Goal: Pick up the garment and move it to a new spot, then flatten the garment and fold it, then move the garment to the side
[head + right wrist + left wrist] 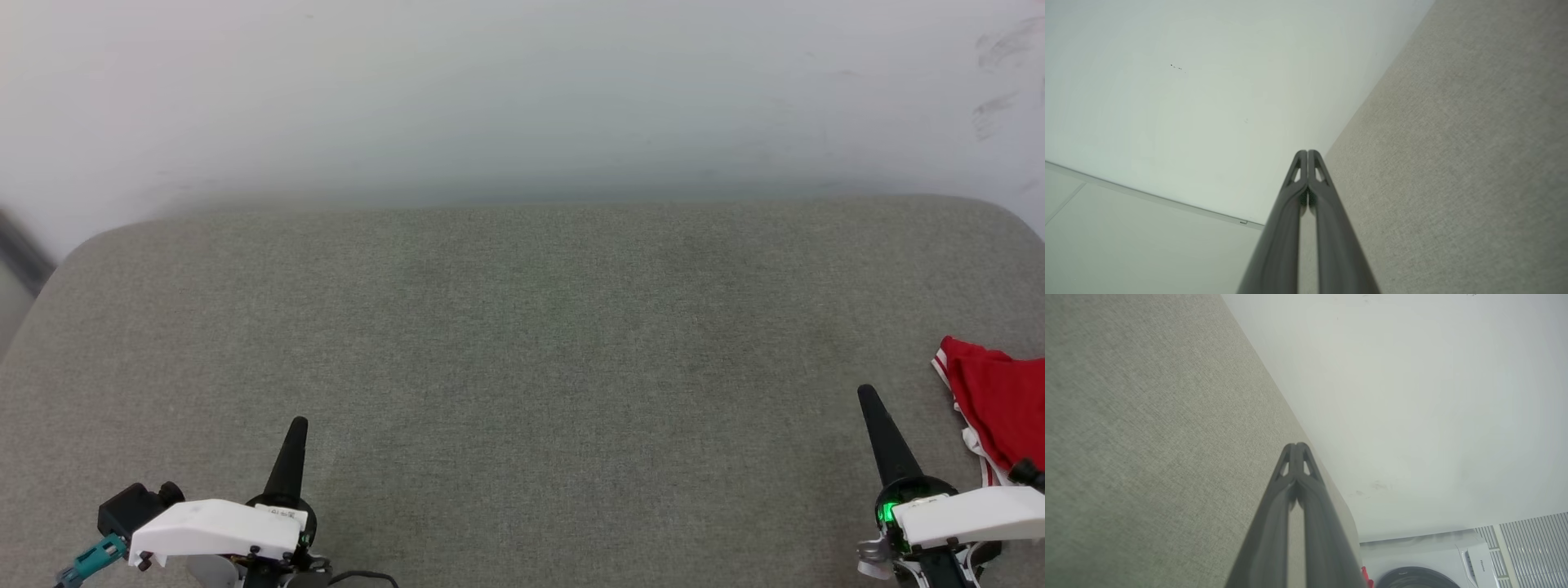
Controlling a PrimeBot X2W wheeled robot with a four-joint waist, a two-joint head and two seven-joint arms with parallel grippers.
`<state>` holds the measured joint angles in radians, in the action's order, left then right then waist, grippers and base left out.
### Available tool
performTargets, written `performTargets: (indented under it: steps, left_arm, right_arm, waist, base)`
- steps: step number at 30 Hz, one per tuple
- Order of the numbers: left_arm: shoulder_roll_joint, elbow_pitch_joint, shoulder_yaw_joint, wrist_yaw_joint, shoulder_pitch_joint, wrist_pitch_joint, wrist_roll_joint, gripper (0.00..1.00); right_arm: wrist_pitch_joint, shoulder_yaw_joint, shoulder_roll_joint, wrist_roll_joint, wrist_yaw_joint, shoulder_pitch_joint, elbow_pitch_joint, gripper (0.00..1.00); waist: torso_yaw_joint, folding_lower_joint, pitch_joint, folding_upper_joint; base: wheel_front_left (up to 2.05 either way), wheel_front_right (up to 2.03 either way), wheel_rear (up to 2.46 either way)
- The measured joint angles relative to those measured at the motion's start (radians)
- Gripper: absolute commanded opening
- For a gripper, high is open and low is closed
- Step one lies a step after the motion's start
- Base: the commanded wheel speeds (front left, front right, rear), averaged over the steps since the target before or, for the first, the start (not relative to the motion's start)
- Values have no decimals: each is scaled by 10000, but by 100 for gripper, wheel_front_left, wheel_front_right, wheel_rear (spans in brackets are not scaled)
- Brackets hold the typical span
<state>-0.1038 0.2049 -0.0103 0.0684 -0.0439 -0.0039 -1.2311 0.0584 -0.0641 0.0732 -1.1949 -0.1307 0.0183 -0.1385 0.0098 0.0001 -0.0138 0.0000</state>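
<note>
Garment [1000,408]: red with white striped trim, bunched in a heap just off the outer side of the right gripper [867,398], near its fingers but apart from them. The frame edge cuts part of it off. It lies on a grey fabric surface [522,327].

Right gripper: fingers pressed together, gripping nothing.

Left gripper [299,425]: likewise clenched and empty, well apart from the garment.

Ahead of both fingertips: pale wall [522,98].

Left wrist view: white appliance [1433,559] with a dark round door, beyond the surface's far end.
</note>
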Motion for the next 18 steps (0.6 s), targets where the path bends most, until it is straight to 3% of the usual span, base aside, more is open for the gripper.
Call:
performTargets:
  steps: [18]
  left_arm:
    - [188, 150, -372, 217, -223, 430, -1469, 0]
  right_arm:
    - [132, -105, -12, -1632, 0, 332, -401, 0]
  waist:
    - [-32, 0, 57, 0]
  base:
    - [0, 0, 0]
